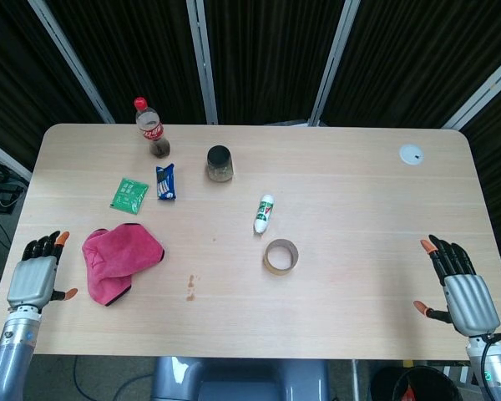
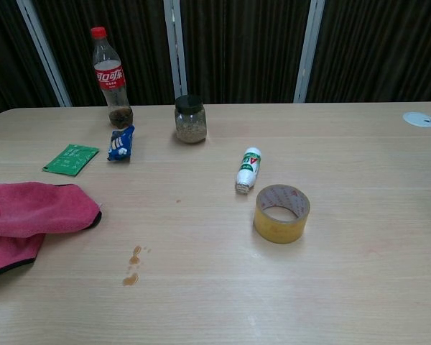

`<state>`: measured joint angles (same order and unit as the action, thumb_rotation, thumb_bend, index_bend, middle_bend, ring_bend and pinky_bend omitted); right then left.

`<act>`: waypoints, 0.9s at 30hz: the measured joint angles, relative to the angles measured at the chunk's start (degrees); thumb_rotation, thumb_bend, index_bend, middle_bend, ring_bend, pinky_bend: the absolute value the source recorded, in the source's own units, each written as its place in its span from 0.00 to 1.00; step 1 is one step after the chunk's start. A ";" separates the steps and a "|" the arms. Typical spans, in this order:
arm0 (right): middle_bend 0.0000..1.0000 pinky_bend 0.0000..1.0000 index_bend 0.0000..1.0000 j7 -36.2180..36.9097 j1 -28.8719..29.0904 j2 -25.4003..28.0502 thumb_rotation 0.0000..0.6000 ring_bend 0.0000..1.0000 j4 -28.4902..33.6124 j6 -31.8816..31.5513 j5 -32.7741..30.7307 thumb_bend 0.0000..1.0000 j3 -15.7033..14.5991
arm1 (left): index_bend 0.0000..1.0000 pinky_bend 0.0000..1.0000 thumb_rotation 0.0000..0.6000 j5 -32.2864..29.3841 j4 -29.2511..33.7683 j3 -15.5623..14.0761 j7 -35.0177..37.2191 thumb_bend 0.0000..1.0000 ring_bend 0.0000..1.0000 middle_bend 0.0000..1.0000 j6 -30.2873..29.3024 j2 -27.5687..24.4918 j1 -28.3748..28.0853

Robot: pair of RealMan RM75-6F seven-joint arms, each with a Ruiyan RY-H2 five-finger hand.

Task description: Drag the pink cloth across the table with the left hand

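A crumpled pink cloth [image 1: 119,261] with dark edging lies on the pale wood-grain desk [image 1: 351,192], alongside a flat green packet [image 1: 129,195], a blue snack wrapper [image 1: 165,181], a red-capped clear plastic bottle [image 1: 151,128], a tan tape roll [image 1: 280,256] and a white tube [image 1: 264,213] with green print.

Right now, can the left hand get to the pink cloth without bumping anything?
Probably yes. The left hand is open over the table's left edge, just beside the pink cloth, with only bare tabletop between them.
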<state>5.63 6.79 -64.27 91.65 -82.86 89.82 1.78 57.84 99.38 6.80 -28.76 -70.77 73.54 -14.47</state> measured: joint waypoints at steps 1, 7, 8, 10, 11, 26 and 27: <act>0.00 0.00 0.00 0.13 0.05 -0.01 1.00 0.00 0.00 0.12 -0.04 0.00 0.00 | 0.00 0.00 1.00 -1.17 -0.44 0.31 -0.80 0.00 0.00 0.00 0.38 1.06 -0.65; 0.00 0.00 0.00 0.90 0.31 0.05 1.00 0.00 0.25 0.99 -0.54 0.00 -0.03 | 0.00 0.00 1.00 -6.65 -2.88 1.73 -5.34 0.00 0.00 0.00 1.18 5.66 -4.03; 0.00 0.00 0.00 1.08 0.36 0.09 1.00 0.00 0.30 1.15 -0.62 0.00 -0.03 | 0.00 0.00 1.00 -7.23 -3.21 1.91 -5.57 0.00 0.00 0.00 1.32 6.08 -4.38; 0.00 0.00 0.00 1.34 0.47 0.14 1.00 0.00 0.37 1.42 -0.83 0.00 -0.02 | 0.00 0.00 1.00 -8.59 -3.80 2.28 -5.86 0.00 0.00 0.00 1.73 6.91 -5.09; 0.00 0.00 0.00 1.41 0.49 0.15 1.00 0.00 0.38 1.50 -0.89 0.00 -0.01 | 0.00 0.00 1.00 -9.18 -4.06 2.40 -5.97 0.00 0.00 0.00 1.92 7.27 -5.40; 0.00 0.00 0.00 1.69 1.15 0.07 1.00 0.00 0.58 3.12 -1.74 0.00 -0.02 | 0.00 0.00 1.00 -16.14 -11.54 2.89 -6.57 0.00 0.00 0.00 6.61 10.35 -8.98; 0.00 0.00 0.00 1.67 1.18 0.06 1.00 0.00 0.55 3.21 -1.80 0.00 -0.01 | 0.00 0.00 1.00 -16.53 -12.12 2.96 -6.35 0.00 0.00 0.00 7.19 10.59 -9.26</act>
<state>7.31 7.96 -64.21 92.20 -79.65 88.02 1.77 41.30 87.25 9.76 -35.11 -63.59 84.12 -23.73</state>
